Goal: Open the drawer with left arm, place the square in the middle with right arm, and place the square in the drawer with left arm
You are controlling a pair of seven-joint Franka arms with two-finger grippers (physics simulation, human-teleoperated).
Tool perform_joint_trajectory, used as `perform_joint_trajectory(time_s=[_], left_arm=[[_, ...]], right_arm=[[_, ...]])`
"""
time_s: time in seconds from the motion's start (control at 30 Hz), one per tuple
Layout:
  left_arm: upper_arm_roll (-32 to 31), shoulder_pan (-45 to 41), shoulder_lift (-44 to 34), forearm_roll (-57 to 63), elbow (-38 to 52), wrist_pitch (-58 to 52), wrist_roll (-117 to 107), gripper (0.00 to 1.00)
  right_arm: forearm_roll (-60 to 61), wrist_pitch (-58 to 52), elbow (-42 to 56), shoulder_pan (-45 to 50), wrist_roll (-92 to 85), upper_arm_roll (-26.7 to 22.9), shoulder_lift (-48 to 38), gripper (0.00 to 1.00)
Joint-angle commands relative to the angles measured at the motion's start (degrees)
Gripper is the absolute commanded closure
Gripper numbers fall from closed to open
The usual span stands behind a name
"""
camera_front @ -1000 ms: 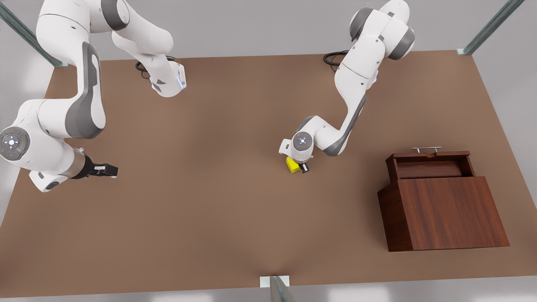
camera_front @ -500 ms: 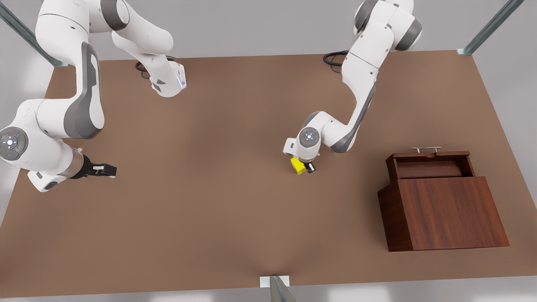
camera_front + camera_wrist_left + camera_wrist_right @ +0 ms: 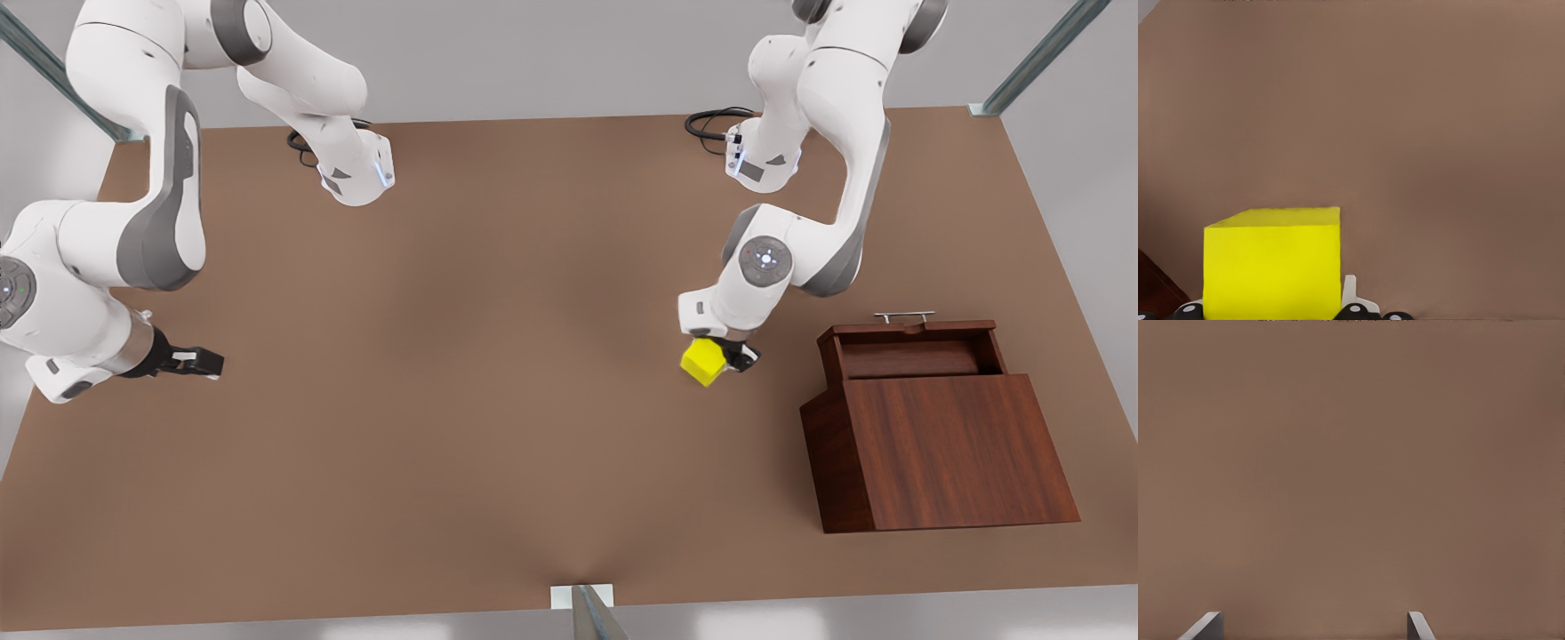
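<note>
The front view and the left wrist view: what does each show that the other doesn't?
Front view alone: both arms, the right gripper waiting open at that view's left, and the pulled-out drawer with its silver handle. Left wrist view alone: a close look at the square's plain faces. Both: the left gripper shut on the yellow square above the brown table.

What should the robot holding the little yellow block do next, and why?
Probably carry it on toward the front view's right. The left gripper holds the small yellow cube above the brown tabletop, short of the open dark wooden drawer. The right gripper waits, open, at the front view's left.
</note>
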Motion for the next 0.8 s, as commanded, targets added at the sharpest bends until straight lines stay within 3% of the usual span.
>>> perform_joint_trajectory(time_s=[0.0,0.4,0.53,0.77], left_arm=[[0.5,1.2,-1.7,-0.7,0.0,-3.1,-6.9,0.30],[12.4,1.6,-13.3,-5.2,0.0,-14.9,-12.5,0.30],[17.9,2.0,-12.3,-7.0,0.0,-15.6,-12.8,0.30],[18.3,7.7,-9.0,-8.2,-0.1,-14.8,-12.6,0.30]], right_arm=[[-2.0,0.8,0.1,-0.1,0.4,0.0,-0.1,0.00],[-1.3,0.9,1.1,0.9,0.5,0.3,0.9,0.00],[-1.0,0.9,0.9,0.8,0.5,0.3,1.3,0.00],[-1.1,0.9,1.0,0.9,0.4,0.3,1.8,0.00]])
